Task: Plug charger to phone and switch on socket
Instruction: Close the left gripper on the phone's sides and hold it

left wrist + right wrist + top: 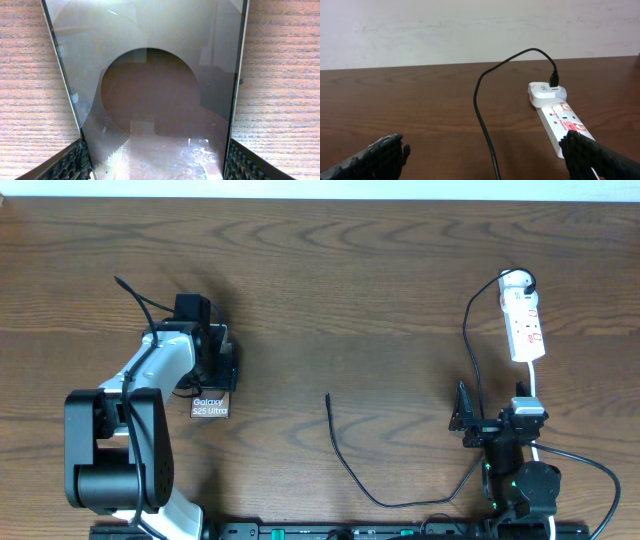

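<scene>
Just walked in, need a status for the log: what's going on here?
The left gripper sits over the Galaxy S25 Ultra phone, its fingers against the phone's side edges, apparently gripping it. The charger cable is plugged into the white power strip at one end. Its free plug tip lies on the table, apart from the phone. The right gripper is open and empty, near the cable. The phone is not plugged in yet.

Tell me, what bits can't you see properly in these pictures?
- Overhead: the left arm covers the phone; only its lettered end shows.
- Left wrist: the phone's ends are cut off by the frame.
- Right wrist: one of the fingers hides the socket's near end.
- Overhead: the charger tip and socket switches are too small.
</scene>
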Motion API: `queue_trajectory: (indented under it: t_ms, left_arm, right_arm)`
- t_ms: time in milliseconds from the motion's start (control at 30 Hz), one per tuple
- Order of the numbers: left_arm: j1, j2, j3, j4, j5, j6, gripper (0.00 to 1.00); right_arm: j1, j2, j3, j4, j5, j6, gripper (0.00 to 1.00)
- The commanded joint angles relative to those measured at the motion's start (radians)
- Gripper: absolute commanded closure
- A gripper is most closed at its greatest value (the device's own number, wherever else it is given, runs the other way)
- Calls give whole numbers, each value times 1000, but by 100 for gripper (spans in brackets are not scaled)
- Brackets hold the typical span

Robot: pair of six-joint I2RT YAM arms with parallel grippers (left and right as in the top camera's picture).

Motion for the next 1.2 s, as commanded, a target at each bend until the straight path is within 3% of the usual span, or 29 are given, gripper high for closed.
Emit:
queue_trajectory:
  t_ms: [0, 167, 433, 567, 767, 933, 1167]
  left_arm:
    - [-2, 49, -51, -6, 26, 10, 32]
    - [-2, 49, -51, -6, 26, 10, 39]
    - [-2, 49, -51, -4, 26, 10, 41]
    - [-2, 49, -51, -3, 26, 10, 49]
    - [-2, 49, -51, -3, 26, 10, 77]
    - [-2, 49, -51, -3, 26, 10, 92]
    - [-2, 49, -51, -3, 26, 9, 92]
  right_arm:
    - [-7, 0, -1, -5, 1, -9, 1]
    - [-7, 0, -1, -5, 1, -8, 1]
    - [-7, 0, -1, -5, 1, -9, 1]
    - [-7, 0, -1, -5, 1, -9, 1]
    - [-7, 0, -1, -5, 1, -9, 1]
    - [-7, 0, -1, -5, 1, -9, 1]
    - [-7, 0, -1, -5, 1, -9, 1]
